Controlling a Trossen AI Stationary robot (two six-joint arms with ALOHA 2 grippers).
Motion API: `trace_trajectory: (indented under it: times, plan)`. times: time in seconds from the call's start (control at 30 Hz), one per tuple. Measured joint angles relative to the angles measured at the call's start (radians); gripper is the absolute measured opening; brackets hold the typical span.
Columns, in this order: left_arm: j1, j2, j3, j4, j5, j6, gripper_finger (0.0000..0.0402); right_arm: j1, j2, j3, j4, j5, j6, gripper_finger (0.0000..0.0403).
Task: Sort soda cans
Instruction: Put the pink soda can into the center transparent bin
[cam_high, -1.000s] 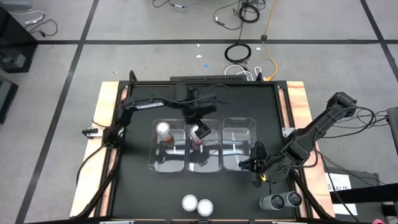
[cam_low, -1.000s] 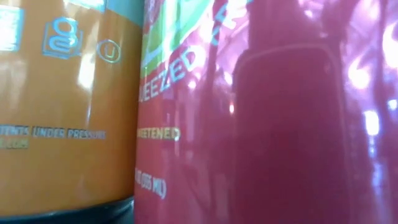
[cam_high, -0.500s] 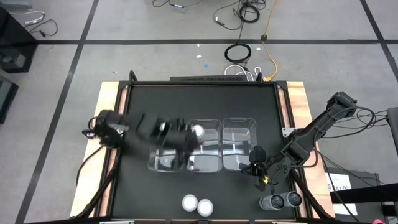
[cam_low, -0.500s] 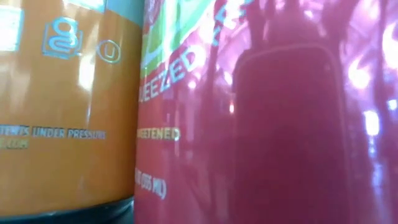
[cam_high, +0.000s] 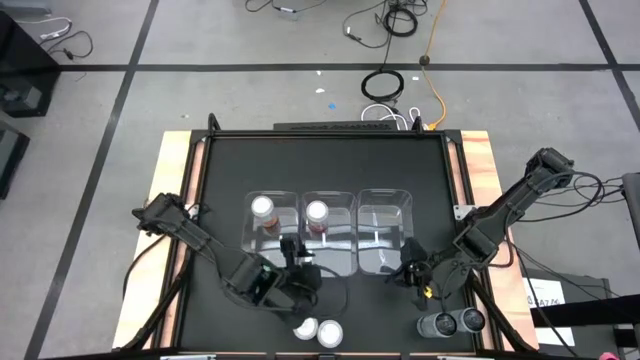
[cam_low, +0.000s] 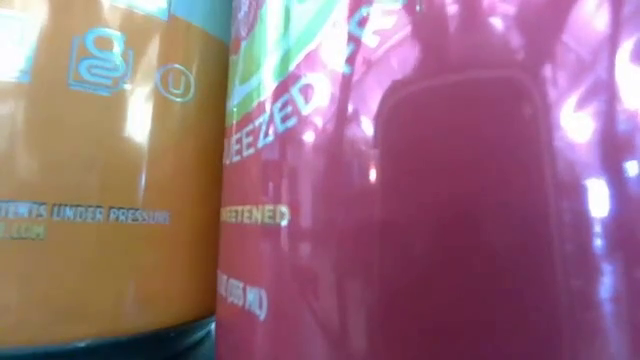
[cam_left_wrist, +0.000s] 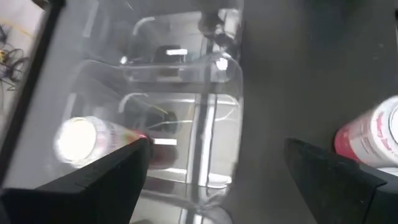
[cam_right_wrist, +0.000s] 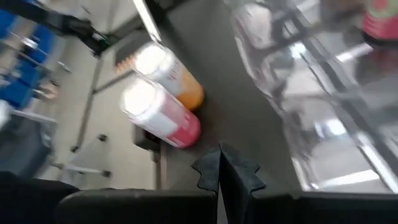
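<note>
In the high view an orange soda can (cam_high: 262, 209) stands in the left clear bin (cam_high: 270, 255). A red one (cam_high: 317, 213) stands in the middle bin (cam_high: 330, 262). An orange can (cam_high: 305, 326) and a red can (cam_high: 330, 333) stand together at the table's near edge and fill the low view as orange can (cam_low: 100, 170) and red can (cam_low: 420, 190). Two dark cans (cam_high: 452, 322) stand at the near right corner. My left gripper (cam_high: 305, 278) is open between the bins and the near pair. My right gripper (cam_high: 408, 270) is shut, near the right bin's near corner.
The right bin (cam_high: 385, 232) holds no can. The three bins stand side by side mid-table, and the black tabletop shows bare on their far side. In the left wrist view the red can (cam_left_wrist: 373, 134) on the table stands beyond one finger (cam_left_wrist: 336, 180). Cables lie on the floor beyond.
My left gripper has drawn away from the red can in the middle bin, swung out toward the table's left, then come down toward the near edge beside the near pair of cans. The red can stays standing in the middle bin.
</note>
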Motion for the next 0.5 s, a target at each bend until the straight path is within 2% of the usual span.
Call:
trace_trajectory:
  times: [0.1, 0.17, 0.3, 0.5]
  plan:
    - [-0.015, -0.030, -0.095, 0.125, 0.020, 0.038, 0.0380, 0.000, 0.006, 0.000, 0.099, 0.003, -0.048, 0.0000]
    - [-0.020, -0.082, -0.185, 0.280, 0.054, 0.100, 0.0380, 0.000, 0.020, 0.011, 0.133, 0.013, -0.085, 0.0000]
    - [-0.014, -0.232, -0.437, 0.591, 0.120, 0.177, 0.0380, -0.007, 0.079, 0.069, 0.133, 0.051, -0.118, 0.0000]
    - [-0.018, -0.462, -0.799, 0.877, 0.208, 0.133, 0.0380, -0.040, 0.249, 0.271, 0.069, 0.051, -0.261, 0.0000]
